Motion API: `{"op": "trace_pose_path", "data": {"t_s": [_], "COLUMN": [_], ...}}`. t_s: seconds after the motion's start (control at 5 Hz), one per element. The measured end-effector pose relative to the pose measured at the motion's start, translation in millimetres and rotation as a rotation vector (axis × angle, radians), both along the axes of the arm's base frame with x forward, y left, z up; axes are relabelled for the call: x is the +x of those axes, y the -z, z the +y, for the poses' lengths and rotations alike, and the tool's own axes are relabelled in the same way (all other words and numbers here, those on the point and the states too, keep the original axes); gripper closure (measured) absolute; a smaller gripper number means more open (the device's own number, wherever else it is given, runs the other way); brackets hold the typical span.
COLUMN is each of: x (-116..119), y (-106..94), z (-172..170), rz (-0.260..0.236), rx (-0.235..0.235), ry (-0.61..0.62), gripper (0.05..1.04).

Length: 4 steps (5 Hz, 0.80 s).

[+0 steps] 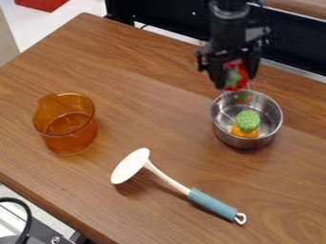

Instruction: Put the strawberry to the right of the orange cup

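Looks most like a robotics lab. Judged so from black jointed robot arm (229,28) over brown wood-grain table (140,71), black metal frame (168,18) behind, black cable (28,220) and grey bolted hardware (45,232) at lower left. Also noted on table: transparent orange cup (71,138), round steel pot (255,142), white ladle with blue handle (164,177). Cannot rule out a workshop.

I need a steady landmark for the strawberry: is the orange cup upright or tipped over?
Upright: the orange cup has its rim facing up and its base down on the wooden table.
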State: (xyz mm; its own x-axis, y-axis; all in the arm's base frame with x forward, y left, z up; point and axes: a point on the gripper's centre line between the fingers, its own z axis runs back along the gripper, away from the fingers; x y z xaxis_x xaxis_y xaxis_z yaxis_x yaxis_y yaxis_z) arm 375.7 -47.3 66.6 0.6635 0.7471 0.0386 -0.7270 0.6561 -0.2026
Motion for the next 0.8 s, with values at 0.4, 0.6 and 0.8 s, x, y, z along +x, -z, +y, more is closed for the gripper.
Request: {"op": "trace_pose_path", "data": {"t_s": [0.4, 0.6, 0.8], "x": [-34.2, -66.3, -98.2], "y": [-33.7, -39.2, -36.0], "z": [61.6, 114.0, 147.0], "rz": [-0.020, 0.030, 0.077], "rx": [0.021, 0.005, 0.018], "ry": [-0.005, -0.016, 0.018], "gripper": [0.345, 0.345, 0.345]}}
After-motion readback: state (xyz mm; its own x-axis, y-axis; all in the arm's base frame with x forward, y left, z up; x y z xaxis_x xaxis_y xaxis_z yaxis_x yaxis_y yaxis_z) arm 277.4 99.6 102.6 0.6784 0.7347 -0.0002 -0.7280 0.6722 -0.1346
